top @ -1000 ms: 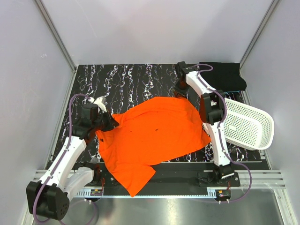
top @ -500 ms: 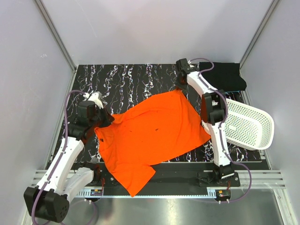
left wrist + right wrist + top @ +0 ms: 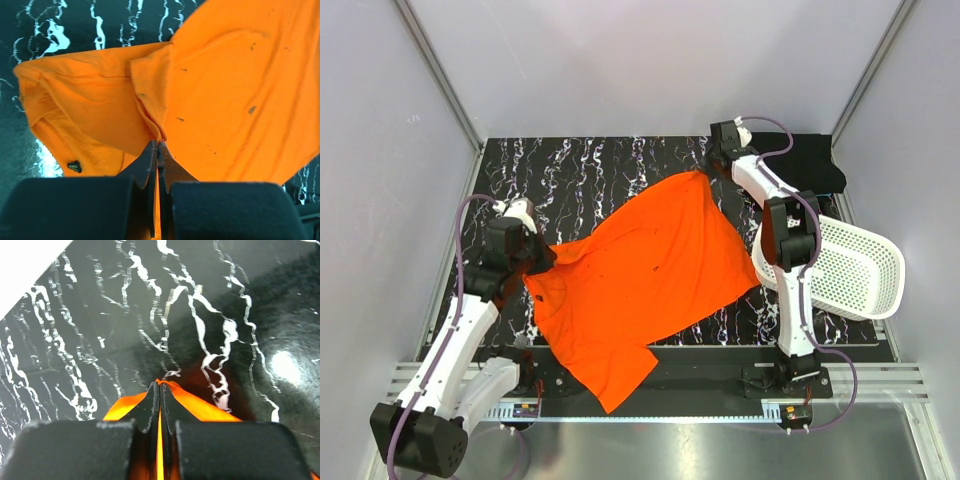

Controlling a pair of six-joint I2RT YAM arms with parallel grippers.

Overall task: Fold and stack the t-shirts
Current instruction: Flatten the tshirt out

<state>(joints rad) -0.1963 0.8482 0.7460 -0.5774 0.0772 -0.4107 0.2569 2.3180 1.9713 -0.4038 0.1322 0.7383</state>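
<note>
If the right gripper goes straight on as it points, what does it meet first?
Probably the black white-veined marble tabletop; the right gripper is shut on the orange fabric t-shirt. Depth is unclear.

Right gripper [image 3: 159,386] pinched on orange t-shirt [image 3: 200,409] edge, above black marbled table [image 3: 100,330].

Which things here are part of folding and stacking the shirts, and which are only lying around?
Part of the job: orange t-shirt, pinched by left gripper and right gripper; black t-shirt, far right corner.
Lying around: white basket.
</note>
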